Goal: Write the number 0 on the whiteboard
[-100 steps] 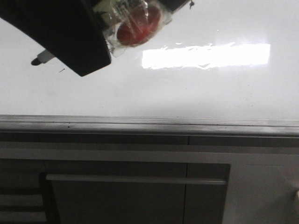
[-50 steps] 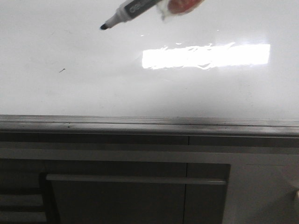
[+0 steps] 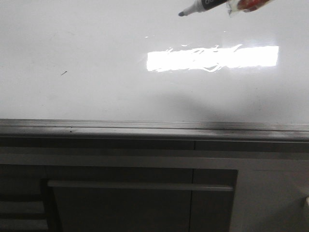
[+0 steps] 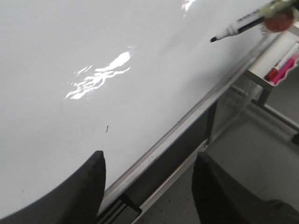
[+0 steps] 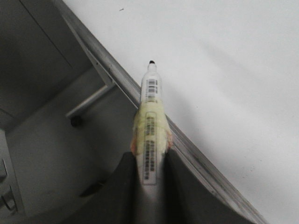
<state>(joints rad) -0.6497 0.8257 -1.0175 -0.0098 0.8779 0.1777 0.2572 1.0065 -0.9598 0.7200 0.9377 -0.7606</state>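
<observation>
The whiteboard [image 3: 96, 58] is a glossy white board with a grey metal edge strip [image 3: 154, 128] and a bright rectangular glare. No number 0 shows on it; only a tiny dark speck [image 3: 63, 73] marks it. My right gripper [image 5: 150, 156] is shut on a black marker [image 5: 150, 98] wrapped in yellowish tape, tip pointing at the board. The marker [image 3: 200, 7] shows at the top of the front view, its tip [image 3: 181, 14] well above the board. It also shows in the left wrist view [image 4: 233, 31]. My left gripper [image 4: 148, 161] is open and empty over the board's lower edge.
Grey cabinet fronts with a long bar handle [image 3: 140, 185] lie below the board. A small tray with pink and red markers [image 4: 280, 70] hangs at the board's edge. The board's metal stand legs [image 5: 91, 100] and the grey floor show beneath it.
The black arm that covered the upper left of the front view has left it. The marker has moved right and up over the board, its tip now near the top centre.
</observation>
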